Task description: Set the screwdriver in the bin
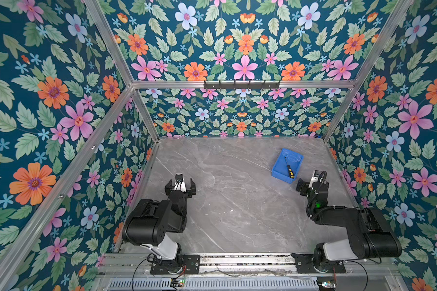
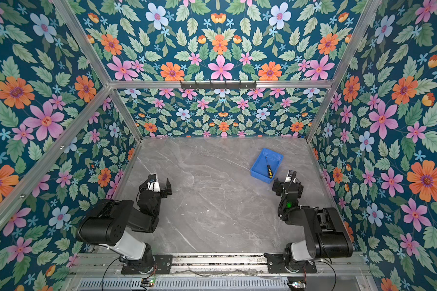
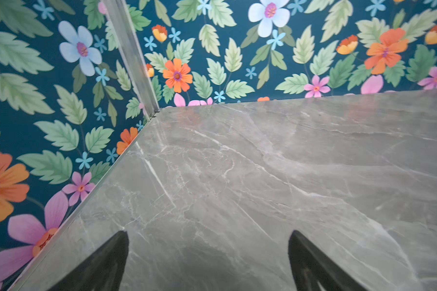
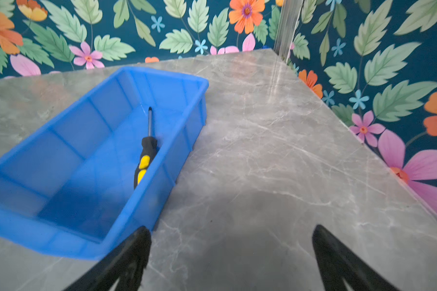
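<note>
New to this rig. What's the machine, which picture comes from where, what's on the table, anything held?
Two robot arms stand at the near edge of a grey table. Each ends in a two-finger clamp: the left gripper and the right gripper, both open and holding nothing. Both top views come from one overhead stereo camera. The other two come from a camera on each wrist. On the table sits a blue bin with the screwdriver lying inside it. The right gripper is close beside the bin.
</note>
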